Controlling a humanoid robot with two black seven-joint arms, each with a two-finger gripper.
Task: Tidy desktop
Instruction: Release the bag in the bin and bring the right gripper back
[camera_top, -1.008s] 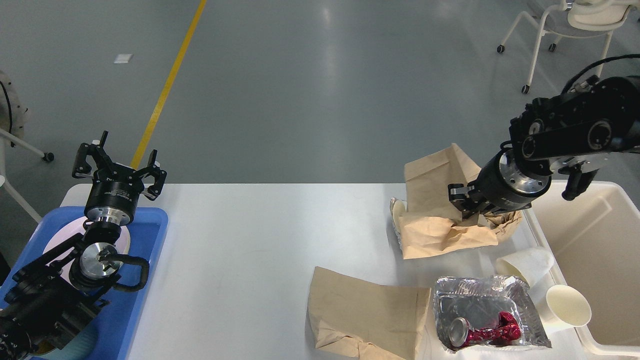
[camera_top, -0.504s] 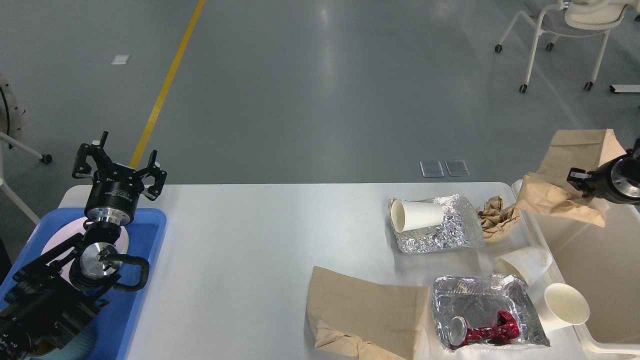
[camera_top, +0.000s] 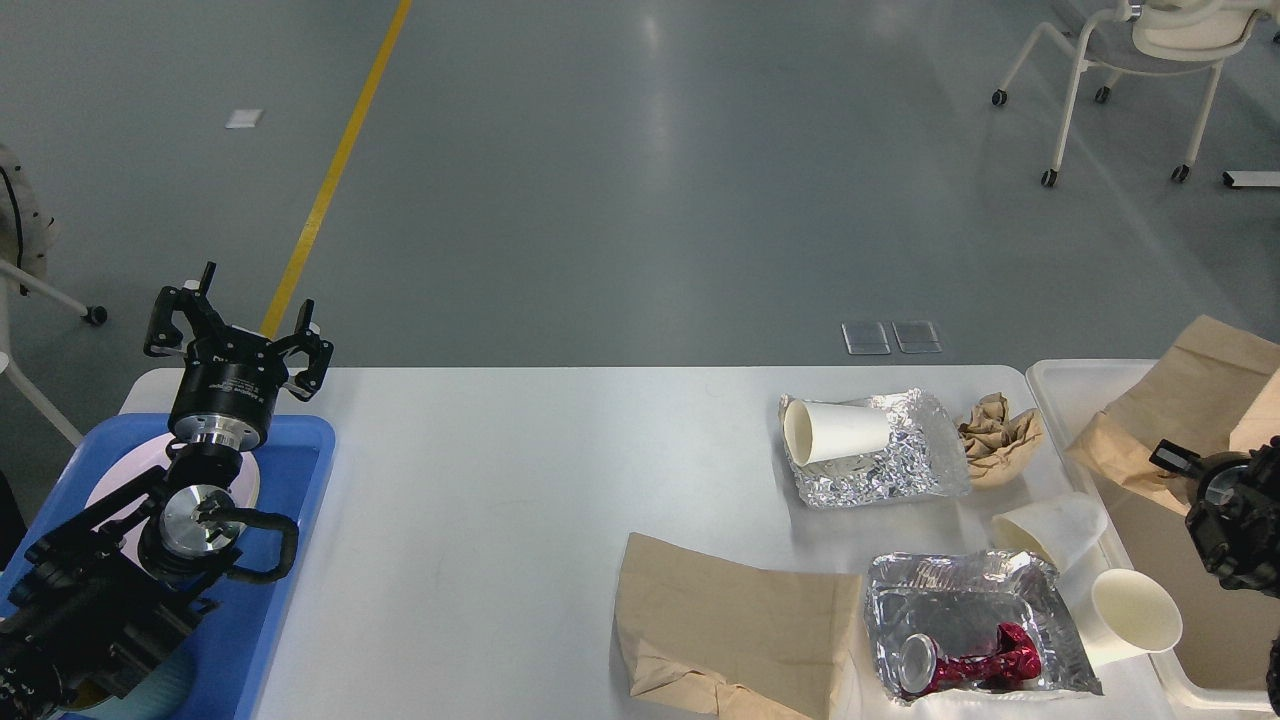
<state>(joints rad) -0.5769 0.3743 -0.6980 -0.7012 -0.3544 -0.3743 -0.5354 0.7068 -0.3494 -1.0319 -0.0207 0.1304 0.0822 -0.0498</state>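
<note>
The white desktop (camera_top: 500, 480) carries litter on its right half. A flat brown paper bag (camera_top: 730, 630) lies at the front. Beside it a foil tray (camera_top: 1040, 600) holds a crushed red can (camera_top: 965, 665). Further back a paper cup (camera_top: 835, 430) lies on crumpled foil (camera_top: 900, 475), next to a brown paper wad (camera_top: 1000, 430). Two more paper cups (camera_top: 1135, 610) (camera_top: 1050, 525) lie by the bin. My right gripper (camera_top: 1190, 470) is over a brown bag (camera_top: 1180, 410) inside the cream bin (camera_top: 1060, 385); its fingers are hard to make out. My left gripper (camera_top: 240, 325) stands open above the table's far left corner.
A blue tray (camera_top: 290, 560) with a pale plate (camera_top: 115, 480) sits at the left edge, under my left arm. A wheeled chair (camera_top: 1130, 50) stands on the floor beyond the table at the back right.
My right arm lifted the brown bag off the foil and cup, carried it right, then lowered it into the cream bin. The left arm has not moved.
</note>
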